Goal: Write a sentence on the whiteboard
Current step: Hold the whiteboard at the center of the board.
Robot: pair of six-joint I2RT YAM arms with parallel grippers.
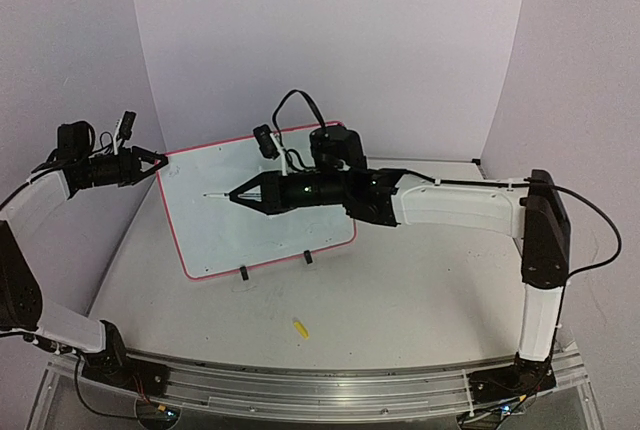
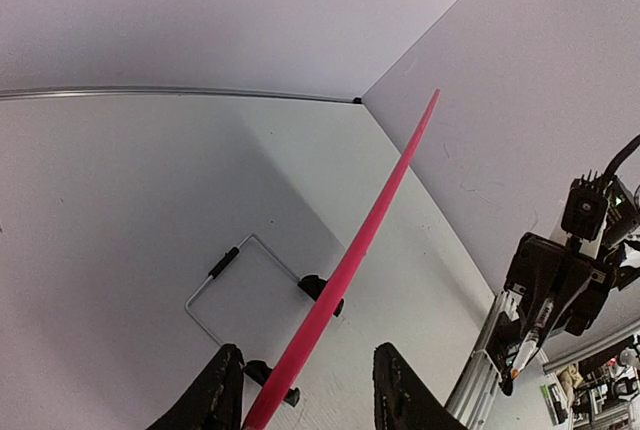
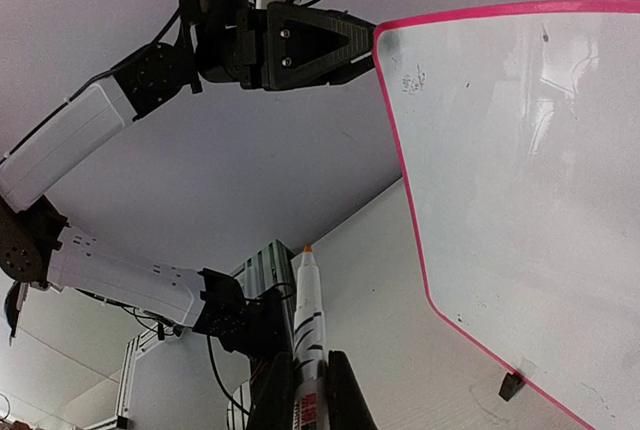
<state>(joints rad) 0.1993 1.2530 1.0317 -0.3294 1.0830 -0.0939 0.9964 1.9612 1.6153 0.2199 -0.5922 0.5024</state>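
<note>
The whiteboard (image 1: 230,235) stands tilted on the table, white with a pink border and a blank face; it also shows in the right wrist view (image 3: 520,180). My left gripper (image 1: 155,165) is at its top left corner. In the left wrist view its open jaws (image 2: 306,352) straddle the board's pink edge (image 2: 370,230) without closing on it. My right gripper (image 1: 233,195) is shut on a white marker (image 1: 218,194) pointing left in front of the board's upper left part. In the right wrist view (image 3: 308,358) the marker (image 3: 308,300) has an orange tip, uncapped and apart from the board.
Two black clip feet (image 1: 243,273) (image 1: 308,256) hold the board's lower edge. A wire stand (image 2: 235,290) lies behind the board. A small yellow piece (image 1: 300,328) lies on the table in front. Walls close in at the back and both sides.
</note>
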